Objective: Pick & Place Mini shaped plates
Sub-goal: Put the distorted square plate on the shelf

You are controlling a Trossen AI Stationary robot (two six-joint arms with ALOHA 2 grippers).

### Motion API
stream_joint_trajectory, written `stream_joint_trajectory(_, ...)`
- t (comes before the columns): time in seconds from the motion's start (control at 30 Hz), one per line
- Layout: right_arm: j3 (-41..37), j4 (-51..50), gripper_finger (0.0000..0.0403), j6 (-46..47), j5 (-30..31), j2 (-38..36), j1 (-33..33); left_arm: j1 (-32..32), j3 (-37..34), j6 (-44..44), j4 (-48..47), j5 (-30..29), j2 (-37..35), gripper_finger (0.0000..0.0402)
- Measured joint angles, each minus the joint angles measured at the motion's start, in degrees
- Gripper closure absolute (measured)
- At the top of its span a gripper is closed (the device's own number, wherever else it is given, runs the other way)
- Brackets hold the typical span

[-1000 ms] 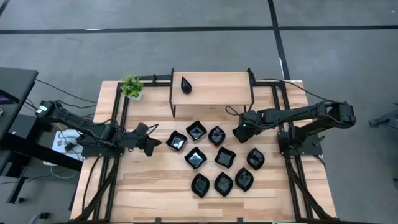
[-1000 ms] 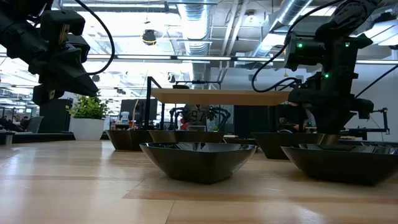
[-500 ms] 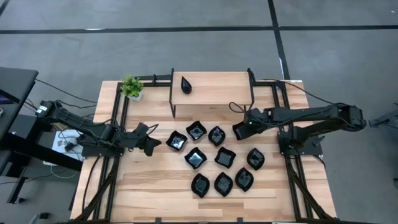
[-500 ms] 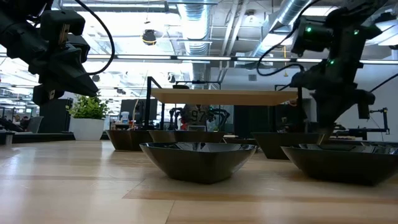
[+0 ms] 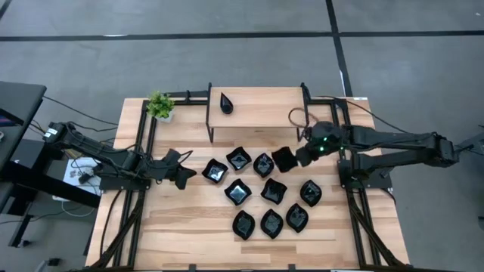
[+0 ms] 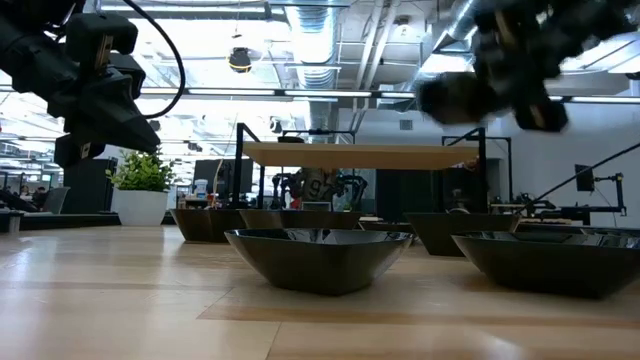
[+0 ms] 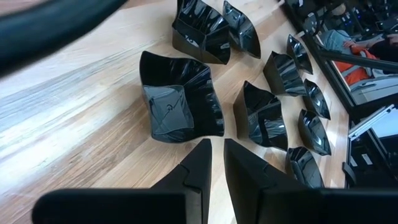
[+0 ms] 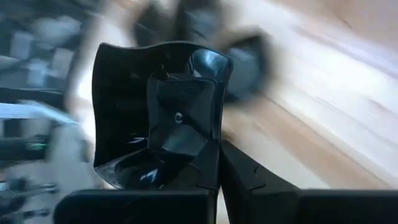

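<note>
Several glossy black mini shaped plates (image 5: 261, 198) lie on the wooden table. One teardrop plate (image 5: 226, 102) rests on the raised shelf. My right gripper (image 5: 300, 156) is up in the air over the table's right half, shut on a wavy-edged square plate (image 5: 283, 159), which shows blurred in the low view (image 6: 450, 97). My left gripper (image 5: 187, 174) hovers left of the group, slightly open. It touches nothing, just short of a square plate (image 7: 180, 106). My right gripper pinches the wavy-edged square plate by its rim (image 8: 208, 146), one finger inside the hollow and one outside. The fingers (image 8: 242, 171) reach in from the table's right side. The plate is lifted clear of the table and tilted.
A small green plant (image 5: 159, 106) stands at the far left corner. The raised wooden shelf (image 5: 261, 106) on black legs spans the far middle. Black frame rails (image 5: 147, 136) run along both sides. Bare wood lies along the near edge (image 5: 189, 234).
My right gripper has risen from the table with the square plate, quickly enough that it blurs in the low view. Its wrist has drawn back toward the table's right. The plate now hangs clear of the table. The left arm has kept still.
</note>
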Motion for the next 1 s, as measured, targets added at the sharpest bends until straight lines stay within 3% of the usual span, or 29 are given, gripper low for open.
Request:
stream_joint_trajectory(0.27, 18.9, -4.6, 0.0400, -13.1, 0.0, 7.7, -5.3, 0.0, 0.0, 0.0, 0.3, 0.0, 0.0, 0.0357)
stream_joint_trajectory(0.5, 39.3, -17.0, 0.0401, -29.8, -0.4, 22.8, -14.1, 0.0, 0.0, 0.0, 0.8, 0.0, 0.0, 0.0357)
stream_joint_trajectory(0.7, 54.1, -21.2, 0.0401, -40.1, -3.2, 37.5, -21.2, 0.0, 0.0, 0.0, 1.1, 0.0, 0.0, 0.0357)
stream_joint_trajectory(0.87, 62.3, -25.7, 0.0401, -45.1, -6.1, 48.3, -26.1, 0.0, 0.0, 0.0, 1.4, 0.0, 0.0, 0.0357)
stream_joint_trajectory(1.0, 64.2, -27.1, 0.0401, -46.1, -8.4, 53.9, -29.8, 0.0, 0.0, 0.0, 1.5, 0.0, 0.0, 0.0357)
